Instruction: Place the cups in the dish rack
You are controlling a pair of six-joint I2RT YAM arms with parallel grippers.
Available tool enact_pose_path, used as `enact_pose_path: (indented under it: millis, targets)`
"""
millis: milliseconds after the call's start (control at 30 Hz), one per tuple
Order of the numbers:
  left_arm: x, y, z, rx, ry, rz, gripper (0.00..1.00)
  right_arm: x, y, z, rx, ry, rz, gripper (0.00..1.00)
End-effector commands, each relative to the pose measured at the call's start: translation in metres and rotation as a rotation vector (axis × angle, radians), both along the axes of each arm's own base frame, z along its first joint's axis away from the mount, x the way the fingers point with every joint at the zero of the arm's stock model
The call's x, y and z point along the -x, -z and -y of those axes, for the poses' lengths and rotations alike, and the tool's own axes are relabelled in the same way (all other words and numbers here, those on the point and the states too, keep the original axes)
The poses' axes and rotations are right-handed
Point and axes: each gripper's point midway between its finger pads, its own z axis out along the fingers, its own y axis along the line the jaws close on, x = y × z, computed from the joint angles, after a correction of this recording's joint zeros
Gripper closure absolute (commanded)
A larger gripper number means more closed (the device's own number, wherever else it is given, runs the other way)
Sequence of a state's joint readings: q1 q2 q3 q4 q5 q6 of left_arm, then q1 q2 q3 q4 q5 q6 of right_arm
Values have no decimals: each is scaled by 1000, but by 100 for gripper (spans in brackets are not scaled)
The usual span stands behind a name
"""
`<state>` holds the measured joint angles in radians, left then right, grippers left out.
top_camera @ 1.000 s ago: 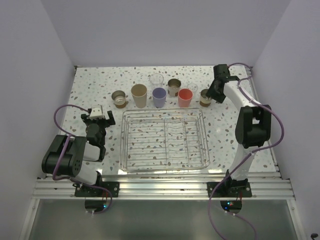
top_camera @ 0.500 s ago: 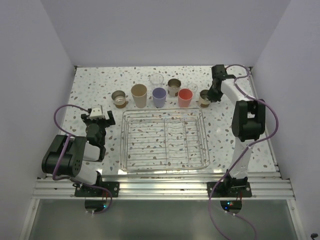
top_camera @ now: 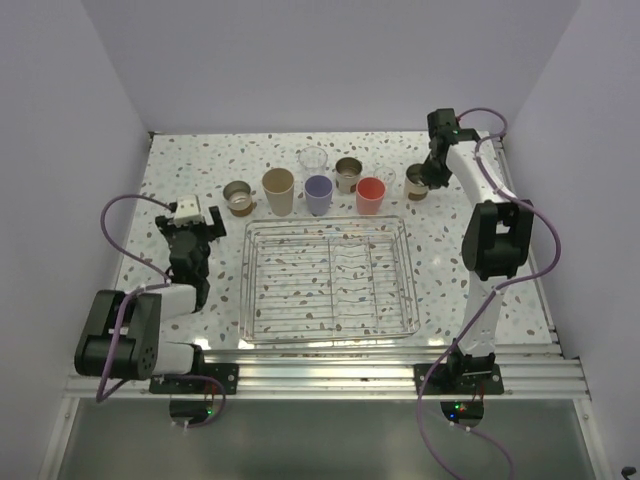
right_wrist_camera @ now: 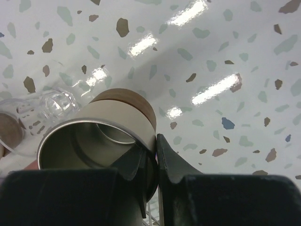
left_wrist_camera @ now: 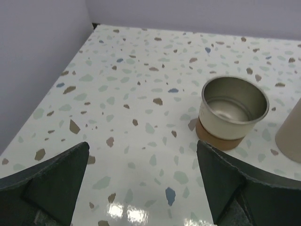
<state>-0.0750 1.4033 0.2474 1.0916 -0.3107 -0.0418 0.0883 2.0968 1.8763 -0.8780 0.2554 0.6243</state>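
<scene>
We see a short metallic cup (right_wrist_camera: 113,117) with a cream wall and brown base, near the far right of the table (top_camera: 180,170), beyond the dish rack (top_camera: 243,300). Its rim lies between the fingers of the right hand (right_wrist_camera: 155,153), which pinches the wall, one finger inside, one outside; the cup looks tilted, perhaps lifted. The left hand (left_wrist_camera: 142,160) gapes wide, holding nothing, a second short cup (left_wrist_camera: 233,113) ahead of it

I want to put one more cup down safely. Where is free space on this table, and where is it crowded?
The dish rack holds nothing. The table is bare in its far left corner, behind the leftmost brown cup, and right of the rack. Crowded: the row behind the rack, tan cup to red-pink cup.
</scene>
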Motion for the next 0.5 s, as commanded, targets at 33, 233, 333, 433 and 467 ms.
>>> enact_pose_path:
  millis: [33,233,333,433,467]
  targets:
    - [-6,-32,-7,70,-71,-8,0,-2,-62,29,109,77,89,100]
    - [-12,-61,-5,171,-119,-182,0,-17,-117,23,56,77,219,100]
    - [-32,-101,10,202,-50,-217,0,-31,-154,7,-35,70,327,100]
    - [-43,-157,31,244,79,-132,0,-51,-191,-28,-191,-13,480,100]
    - [-48,-189,44,259,165,-83,0,-48,-217,-54,-296,-97,549,100]
